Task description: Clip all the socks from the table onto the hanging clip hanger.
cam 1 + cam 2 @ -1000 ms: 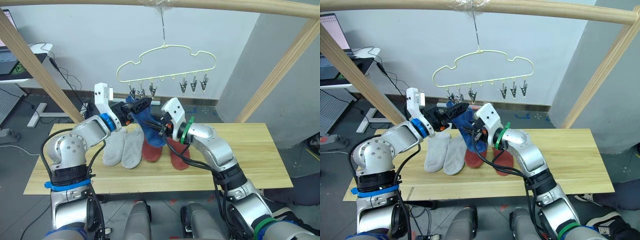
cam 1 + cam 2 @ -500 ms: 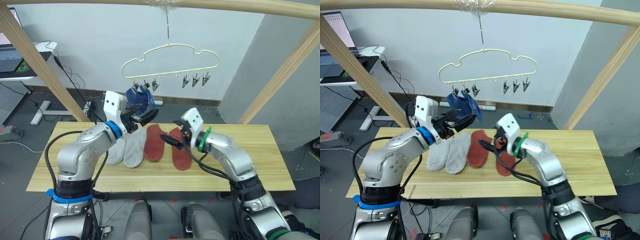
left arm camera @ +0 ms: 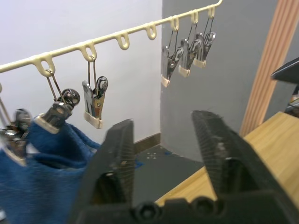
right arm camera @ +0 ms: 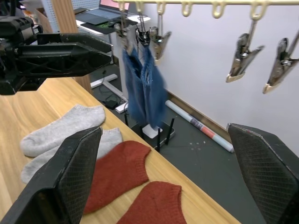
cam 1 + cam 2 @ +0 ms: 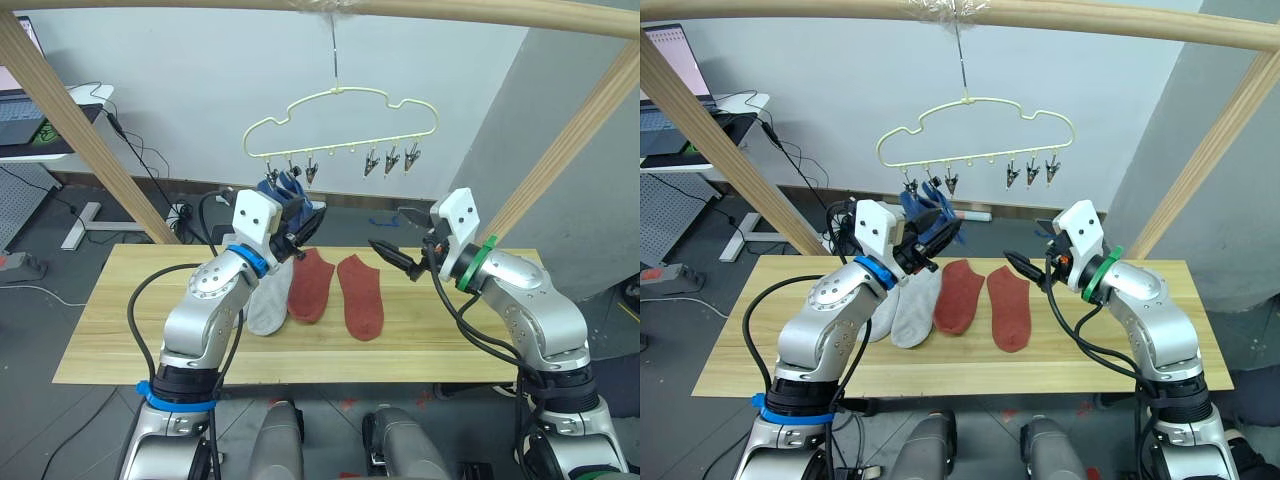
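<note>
The left gripper (image 3: 163, 140) is raised just beneath the hanger (image 5: 340, 125), its fingers (image 3: 114, 154) spread apart with nothing between them. It sits right beside the two blue socks (image 4: 144, 86), which hang from the first two clips (image 3: 56, 112) at the hanger's left end. A third clip (image 3: 95, 102) hangs free just next to them, and three more clips (image 3: 184, 51) hang bare further along the bar toward the hanger's right end.

The right gripper (image 5: 397, 240) is held off to the right of the hanger and lower than its bar, over the table (image 5: 470, 340). Its fingers (image 4: 70, 172) are wide apart and hold nothing, pointing back toward the hanger.

Below the hanger, four socks lie flat on the table in a row. The two grey socks (image 4: 60, 135) are at the left, partly hidden behind the left arm in the head view, the pair touching side by side. The two red socks (image 5: 340, 290) lie next to them, directly under the hanger's middle, the nearer one touching the grey pair and the other just apart. The hanger's hook hangs from a wooden pole (image 5: 450, 12) overhead.
</note>
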